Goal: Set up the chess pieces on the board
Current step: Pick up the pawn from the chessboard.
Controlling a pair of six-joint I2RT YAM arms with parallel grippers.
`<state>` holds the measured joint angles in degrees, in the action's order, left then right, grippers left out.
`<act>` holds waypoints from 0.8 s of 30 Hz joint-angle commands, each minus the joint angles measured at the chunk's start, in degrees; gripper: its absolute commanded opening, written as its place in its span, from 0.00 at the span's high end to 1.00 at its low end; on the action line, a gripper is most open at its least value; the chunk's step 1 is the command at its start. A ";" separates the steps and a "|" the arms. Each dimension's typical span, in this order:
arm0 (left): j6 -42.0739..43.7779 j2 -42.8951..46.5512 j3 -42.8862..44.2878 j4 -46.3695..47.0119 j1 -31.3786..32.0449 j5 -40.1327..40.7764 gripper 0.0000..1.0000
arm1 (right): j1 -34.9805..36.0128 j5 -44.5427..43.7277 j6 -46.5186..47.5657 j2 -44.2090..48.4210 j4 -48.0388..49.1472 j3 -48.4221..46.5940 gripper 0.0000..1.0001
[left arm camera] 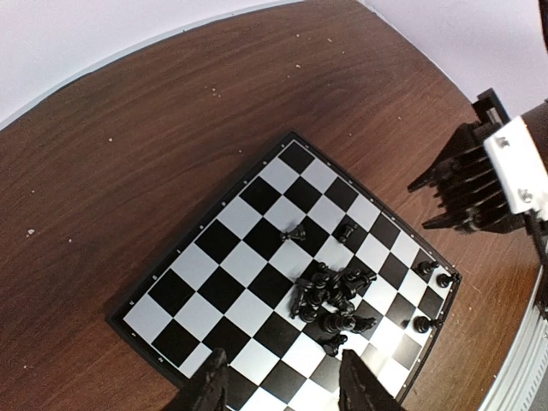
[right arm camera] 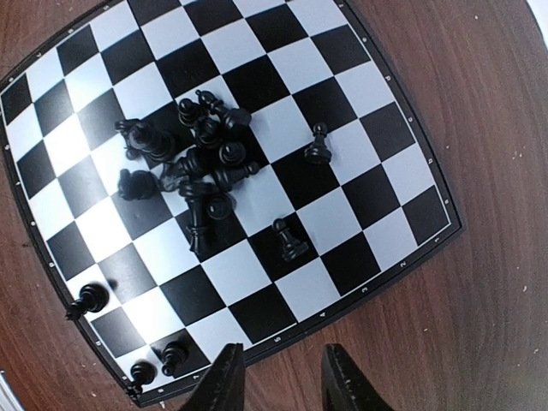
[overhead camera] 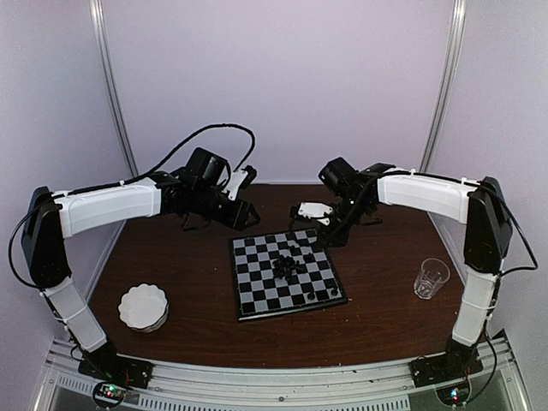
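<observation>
The board [overhead camera: 257,295] lies mid-table, with black and pale squares. A heap of toppled black chess pieces [overhead camera: 287,265] covers its middle, shown too in the left wrist view [left arm camera: 334,295] and the right wrist view [right arm camera: 193,167]. Two pawns [right arm camera: 289,241] [right arm camera: 318,144] stand apart from the heap. Three more pieces [right arm camera: 174,354] stand along one edge near a corner. My left gripper [left arm camera: 282,390] hovers open over the board's far-left edge [overhead camera: 247,216], empty. My right gripper [right arm camera: 285,385] is open just past the board's far-right rim [overhead camera: 330,235], nothing between its fingers.
A round white scalloped dish [overhead camera: 143,306] sits at the near left. A clear glass [overhead camera: 431,276] stands at the right, near the right arm. Brown tabletop surrounds the board; pale walls close in behind.
</observation>
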<state>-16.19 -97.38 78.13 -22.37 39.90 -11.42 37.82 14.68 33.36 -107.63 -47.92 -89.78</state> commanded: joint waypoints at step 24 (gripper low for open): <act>0.85 2.45 0.53 1.77 -0.26 -0.97 0.55 | -0.47 -0.18 14.34 -17.00 0.81 -9.66 0.66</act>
<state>-16.10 -96.82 78.13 -22.37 39.90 -11.64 37.28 15.14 46.41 -123.72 -45.63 -98.13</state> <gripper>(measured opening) 0.448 0.349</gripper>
